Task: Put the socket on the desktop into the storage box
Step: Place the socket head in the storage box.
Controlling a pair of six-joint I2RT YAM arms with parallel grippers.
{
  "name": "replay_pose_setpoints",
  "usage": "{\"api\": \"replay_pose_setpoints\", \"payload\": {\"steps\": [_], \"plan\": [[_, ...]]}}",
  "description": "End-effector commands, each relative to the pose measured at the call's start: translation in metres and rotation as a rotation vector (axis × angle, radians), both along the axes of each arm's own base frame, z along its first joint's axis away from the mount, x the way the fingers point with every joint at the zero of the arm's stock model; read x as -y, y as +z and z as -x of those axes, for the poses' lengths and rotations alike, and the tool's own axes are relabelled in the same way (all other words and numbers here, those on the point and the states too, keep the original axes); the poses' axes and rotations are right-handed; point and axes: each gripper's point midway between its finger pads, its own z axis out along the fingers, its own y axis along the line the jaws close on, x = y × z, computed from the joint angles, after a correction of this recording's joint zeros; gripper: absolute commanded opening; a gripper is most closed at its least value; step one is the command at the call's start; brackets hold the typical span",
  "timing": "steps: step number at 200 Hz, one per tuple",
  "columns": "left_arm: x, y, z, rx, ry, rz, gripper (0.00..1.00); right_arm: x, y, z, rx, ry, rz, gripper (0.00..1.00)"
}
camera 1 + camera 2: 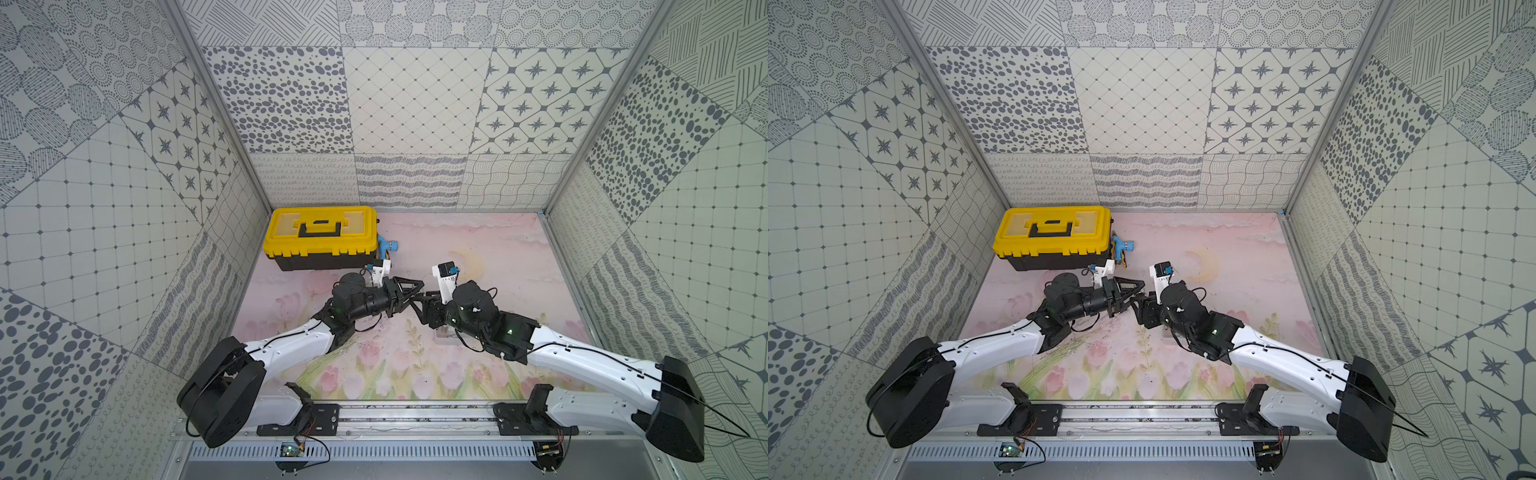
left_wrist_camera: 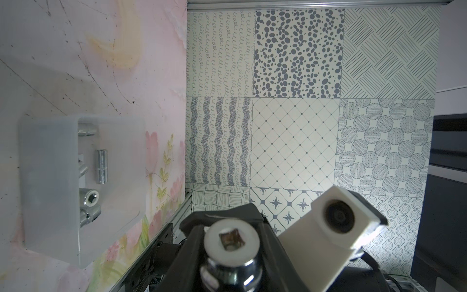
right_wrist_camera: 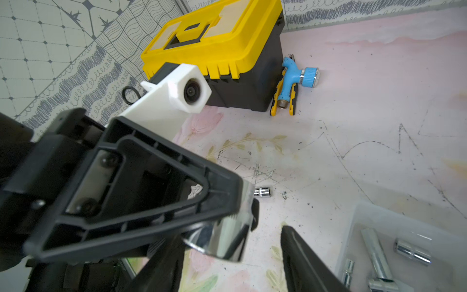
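socket [image 2: 232, 240] in l gripper [image 1: 411, 296], btw spread r gripper [image 3: 230, 237] tips (box [image 3: 358, 227] near)

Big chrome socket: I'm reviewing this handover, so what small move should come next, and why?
Probably close the right pincer on the socket: the left pincer holds it up between the right one's open fingers, and the storage box lies close to that arm.

Two white-shelled arms [image 1: 291, 345], black joints [image 1: 353, 299] and bulky black elbow housings [image 1: 224, 395], white wrist-camera mounts [image 1: 380, 272].
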Motion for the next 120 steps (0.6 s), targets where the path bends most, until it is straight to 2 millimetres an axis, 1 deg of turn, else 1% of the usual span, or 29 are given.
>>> {"api": "replay_pose_setpoints", "payload": {"steps": [1,25,44,63,70,120], "plan": [[0.005,0.033,0.007,0.089,-0.042,0.083,0.00,-0.003,0.027,-0.009,0.107,-0.034,-0.064,0.60],[0.004,0.027,0.007,0.072,-0.032,0.062,0.00,-0.003,0.034,-0.008,0.155,-0.040,-0.077,0.59],[0.003,0.028,0.007,0.071,-0.029,0.058,0.00,-0.002,0.034,-0.008,0.167,-0.057,-0.052,0.59],[0.003,0.030,0.008,0.080,-0.032,0.054,0.00,-0.001,0.032,-0.010,0.171,-0.077,-0.039,0.52],[0.003,0.028,0.007,0.075,-0.029,0.043,0.00,0.000,0.032,-0.010,0.174,-0.081,-0.038,0.51],[0.005,0.017,0.007,0.021,-0.020,0.021,0.00,0.008,0.033,-0.013,0.217,-0.142,-0.026,0.50]]}}
